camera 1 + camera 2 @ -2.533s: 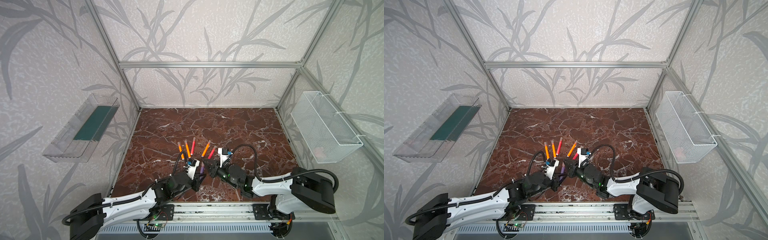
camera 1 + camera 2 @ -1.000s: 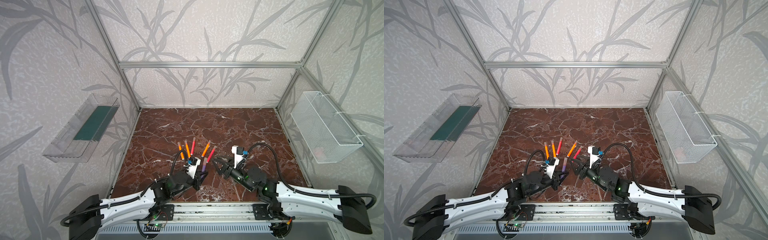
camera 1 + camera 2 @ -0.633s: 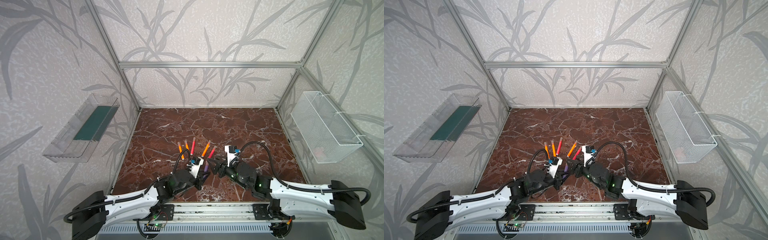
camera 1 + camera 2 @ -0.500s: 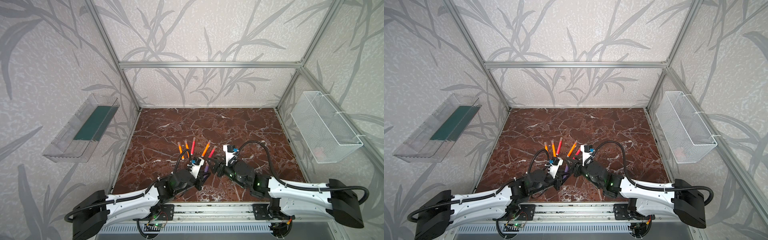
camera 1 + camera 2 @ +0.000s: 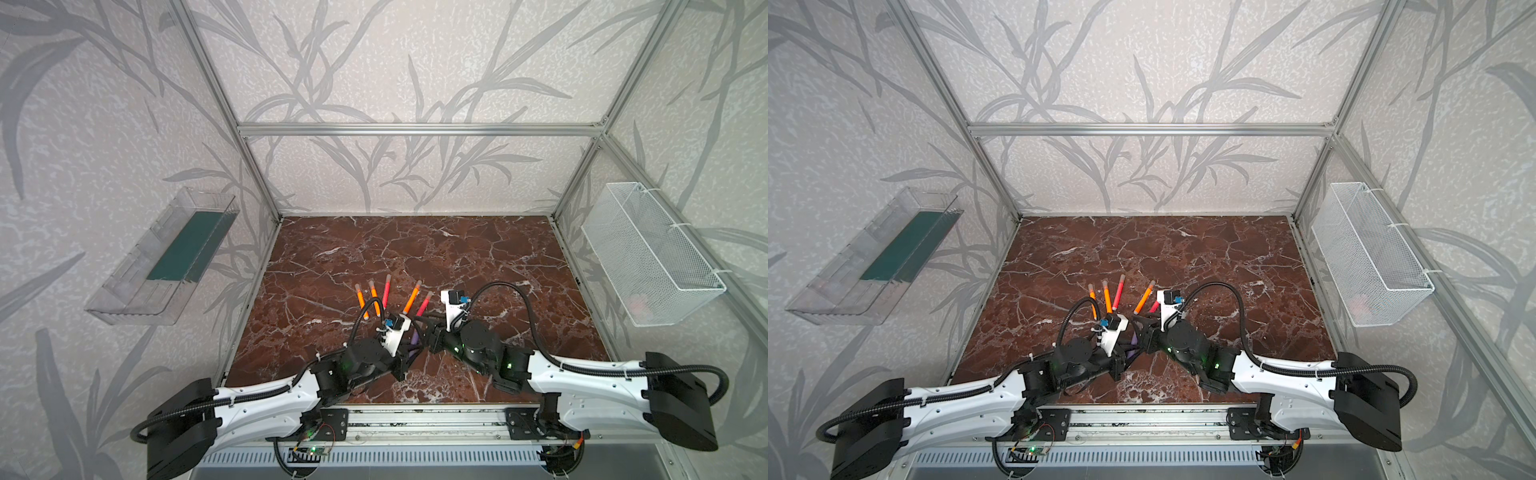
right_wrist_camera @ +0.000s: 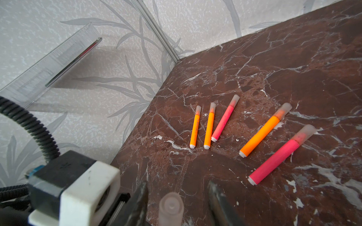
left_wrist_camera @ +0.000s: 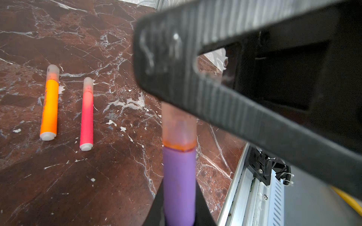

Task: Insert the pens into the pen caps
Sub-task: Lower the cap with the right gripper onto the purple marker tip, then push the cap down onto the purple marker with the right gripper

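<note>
1. The purple pen [image 7: 179, 176], with a translucent cap [image 7: 179, 125] on its tip, is clamped in the closed jaws of the left gripper [image 5: 408, 358].
2. The jaws of the right gripper [image 6: 177, 185] stand parted either side of that cap, with gaps showing.
3. Beyond, five capped pens [image 6: 261, 133] lie on the bench [image 5: 415, 249].

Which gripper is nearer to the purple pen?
Left. The left gripper is shut on the purple pen. The right gripper is at the pen's capped end, jaws open on both sides of the cap with gaps.

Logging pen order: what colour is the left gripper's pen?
Purple pen; left wrist view shows it best.
</note>
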Motion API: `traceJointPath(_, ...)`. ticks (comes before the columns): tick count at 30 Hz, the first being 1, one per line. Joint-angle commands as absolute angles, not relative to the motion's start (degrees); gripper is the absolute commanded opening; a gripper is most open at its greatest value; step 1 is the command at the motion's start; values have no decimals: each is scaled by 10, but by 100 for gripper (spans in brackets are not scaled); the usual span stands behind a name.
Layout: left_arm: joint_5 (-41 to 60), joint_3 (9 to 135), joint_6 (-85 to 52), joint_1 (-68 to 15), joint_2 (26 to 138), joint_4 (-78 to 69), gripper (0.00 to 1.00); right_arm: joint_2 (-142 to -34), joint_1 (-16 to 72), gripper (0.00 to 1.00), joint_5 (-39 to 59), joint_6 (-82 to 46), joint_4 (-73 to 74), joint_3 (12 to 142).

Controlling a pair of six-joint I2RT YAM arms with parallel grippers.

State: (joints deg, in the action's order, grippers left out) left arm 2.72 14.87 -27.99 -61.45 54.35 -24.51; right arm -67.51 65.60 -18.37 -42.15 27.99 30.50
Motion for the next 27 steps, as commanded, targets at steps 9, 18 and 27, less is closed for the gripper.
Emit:
traceJointPath(9, 32, 167, -271, -616, 551, -266, 0, -696, 652, 35, -181, -407, 282, 345)
traceJointPath(18, -8, 186, -260, -614, 535, -243, 0, -688, 651, 2, -136, -424, 268, 321)
traceJointPath(27, 174, 208, -306, -507, 513, -293, 0, -698, 665, 0, -60, -386, 429, 244)
